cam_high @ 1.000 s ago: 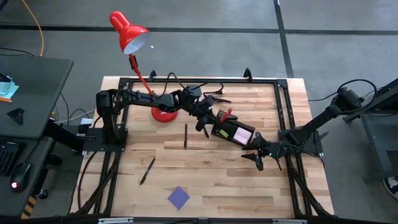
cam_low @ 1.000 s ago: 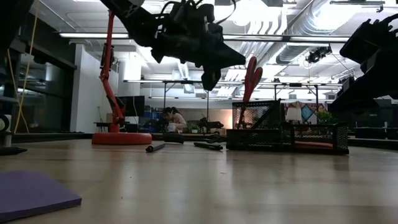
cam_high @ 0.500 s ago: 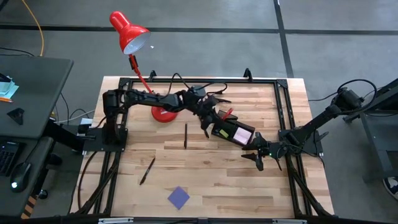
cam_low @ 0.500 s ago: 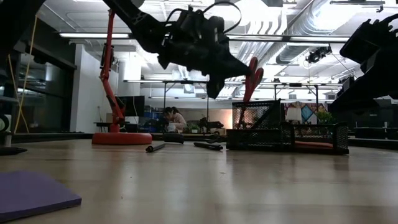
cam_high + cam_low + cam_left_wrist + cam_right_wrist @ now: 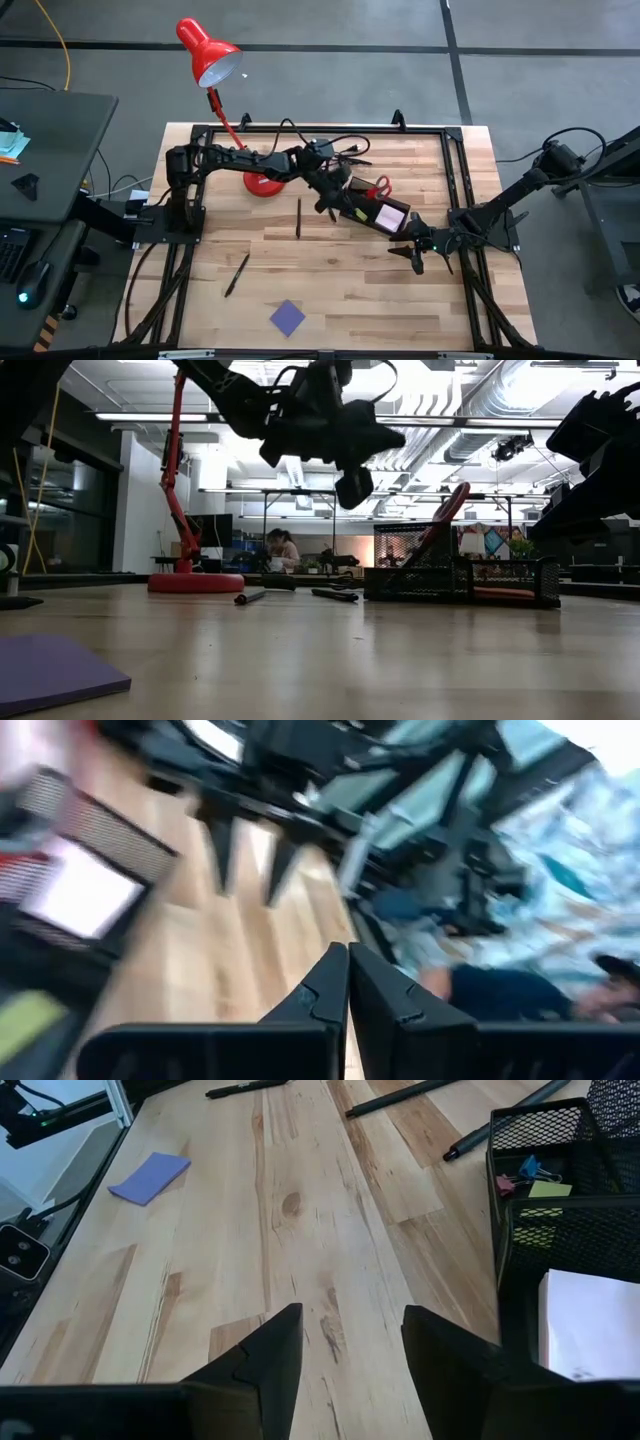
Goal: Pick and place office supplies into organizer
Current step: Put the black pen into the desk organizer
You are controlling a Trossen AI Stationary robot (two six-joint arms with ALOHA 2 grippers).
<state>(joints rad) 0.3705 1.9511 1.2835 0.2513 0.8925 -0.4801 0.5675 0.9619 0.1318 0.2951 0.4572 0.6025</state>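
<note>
Even overhead light; left wrist view motion-blurred.

Probably lab: exposed ceiling ducts (image 5: pixel 540 400)

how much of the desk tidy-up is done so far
Done: the scissors lean in the organizer, and a white note pad lies inside. In hand: nothing; the left end effector is shut and empty above it. Left: three pens and the purple note pad on the table.
</note>
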